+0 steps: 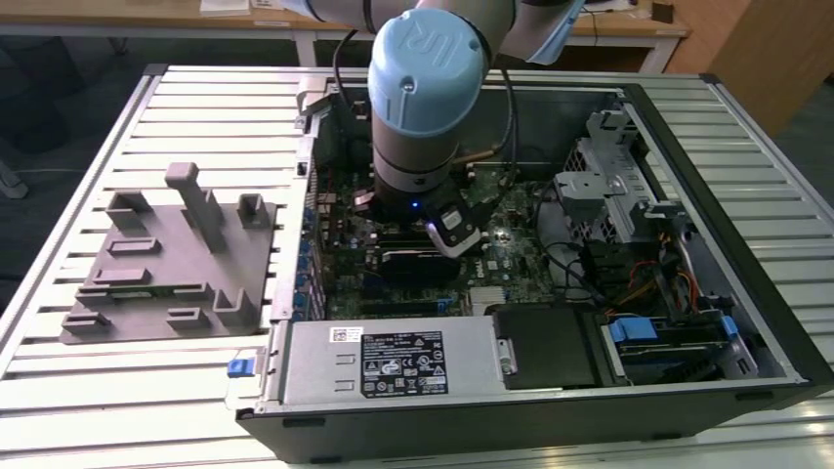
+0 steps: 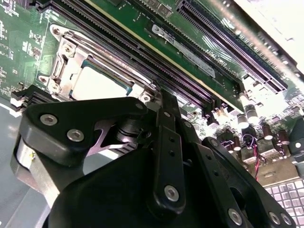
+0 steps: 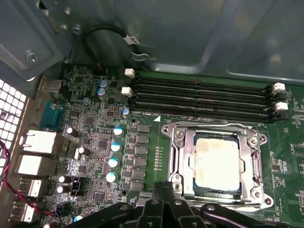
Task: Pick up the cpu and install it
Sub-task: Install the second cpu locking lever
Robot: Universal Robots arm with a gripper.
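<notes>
The cpu (image 3: 216, 164) lies flat in the motherboard's socket (image 3: 173, 161), its pale silvery top showing inside the metal retention frame; in the second wrist view the same chip (image 2: 97, 83) sits seated within that frame, just beyond the gripper's black linkage. The gripper (image 3: 164, 190) hangs close above the near edge of the socket, and its fingers (image 2: 168, 118) appear pressed together with nothing between them, the chip lying apart from them. Beside the socket run the long black memory slots (image 3: 199, 97) with white latches at their ends, and on the socket's other side stand rows of small blue-topped capacitors (image 3: 114, 147) on the green motherboard (image 3: 90, 123). In the exterior view the arm (image 1: 424, 107) reaches down into the open computer case (image 1: 729, 244), which lies on its side on a slatted metal table (image 1: 78, 195). A grey moulded fixture (image 1: 170, 254) rests on the table toward the exterior view's left, right beside the case.
</notes>
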